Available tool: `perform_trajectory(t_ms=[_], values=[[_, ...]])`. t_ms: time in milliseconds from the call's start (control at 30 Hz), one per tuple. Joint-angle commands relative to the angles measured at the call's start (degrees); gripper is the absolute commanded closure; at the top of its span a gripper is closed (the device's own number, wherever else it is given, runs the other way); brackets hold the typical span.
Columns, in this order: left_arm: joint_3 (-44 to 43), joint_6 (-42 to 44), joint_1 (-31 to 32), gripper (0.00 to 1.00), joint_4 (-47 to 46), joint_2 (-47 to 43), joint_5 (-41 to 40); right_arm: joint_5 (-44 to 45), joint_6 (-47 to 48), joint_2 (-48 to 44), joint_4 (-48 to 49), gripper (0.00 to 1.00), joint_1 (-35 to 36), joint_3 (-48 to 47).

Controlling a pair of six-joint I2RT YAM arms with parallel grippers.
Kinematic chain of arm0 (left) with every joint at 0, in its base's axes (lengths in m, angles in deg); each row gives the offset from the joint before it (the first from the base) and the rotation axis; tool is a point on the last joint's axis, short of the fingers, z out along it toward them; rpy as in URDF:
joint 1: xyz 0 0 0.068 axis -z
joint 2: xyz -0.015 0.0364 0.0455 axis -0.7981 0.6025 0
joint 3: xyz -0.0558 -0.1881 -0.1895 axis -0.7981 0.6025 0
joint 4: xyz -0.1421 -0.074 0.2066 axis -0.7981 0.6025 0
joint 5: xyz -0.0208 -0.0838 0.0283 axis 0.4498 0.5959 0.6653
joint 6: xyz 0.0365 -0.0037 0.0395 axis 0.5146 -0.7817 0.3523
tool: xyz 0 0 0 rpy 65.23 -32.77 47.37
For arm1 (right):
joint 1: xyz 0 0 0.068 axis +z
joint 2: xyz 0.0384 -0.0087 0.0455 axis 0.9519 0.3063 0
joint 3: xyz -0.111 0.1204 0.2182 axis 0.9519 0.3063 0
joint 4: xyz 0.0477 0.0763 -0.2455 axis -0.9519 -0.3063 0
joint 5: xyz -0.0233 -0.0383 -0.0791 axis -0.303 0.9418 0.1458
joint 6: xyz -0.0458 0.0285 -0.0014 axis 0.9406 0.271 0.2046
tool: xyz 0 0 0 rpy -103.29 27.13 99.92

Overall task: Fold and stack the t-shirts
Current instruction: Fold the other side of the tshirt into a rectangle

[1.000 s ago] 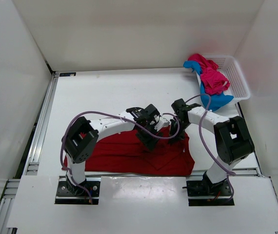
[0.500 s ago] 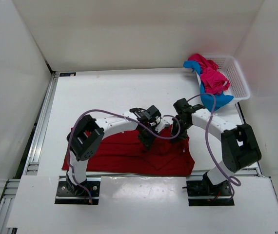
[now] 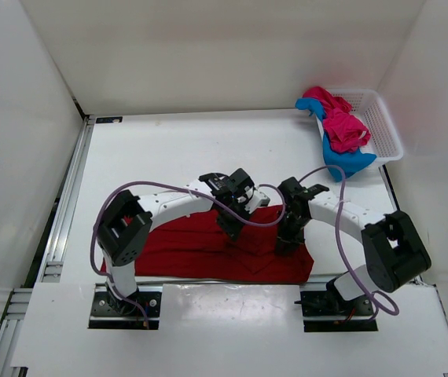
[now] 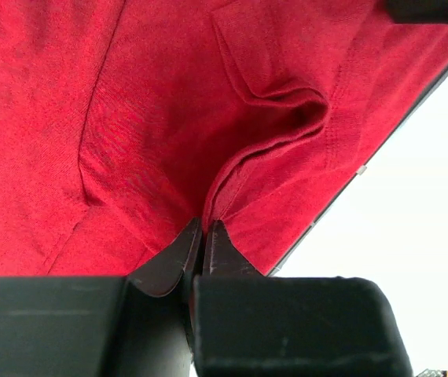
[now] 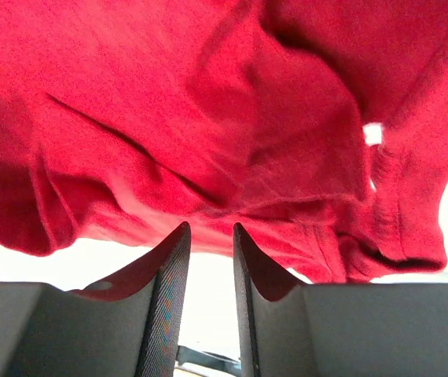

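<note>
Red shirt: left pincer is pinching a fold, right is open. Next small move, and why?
Probably nudge the right pincer forward onto the edge of the red shirt and close. Its jaws stand apart with no cloth between, while the left pincer is shut on a fold; folding likely needs both grips.

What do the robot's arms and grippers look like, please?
The left arm and right arm have white tubular links and bulky black joints, each carrying a purple-grey cable. The left gripper and right gripper are black, with two flat tapering fingers.
</note>
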Motion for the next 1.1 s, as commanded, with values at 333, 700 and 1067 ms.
perform_trajectory(t_ms=[333,700,1067], values=[[0.57,0.23,1.34,0.71,-0.13,-0.02,0.50,-1.82,6.52,-15.72,9.47,0.55,-0.77,1.94],[4.00,0.23,1.34,0.63,-0.13,1.19,2.26,-6.11,18.40,-8.17,22.40,0.53,-3.84,1.94],[4.00,0.23,0.12,0.59,1.01,5.77,1.37,-12.71,22.52,-1.65,27.06,0.46,-0.94,4.31]])
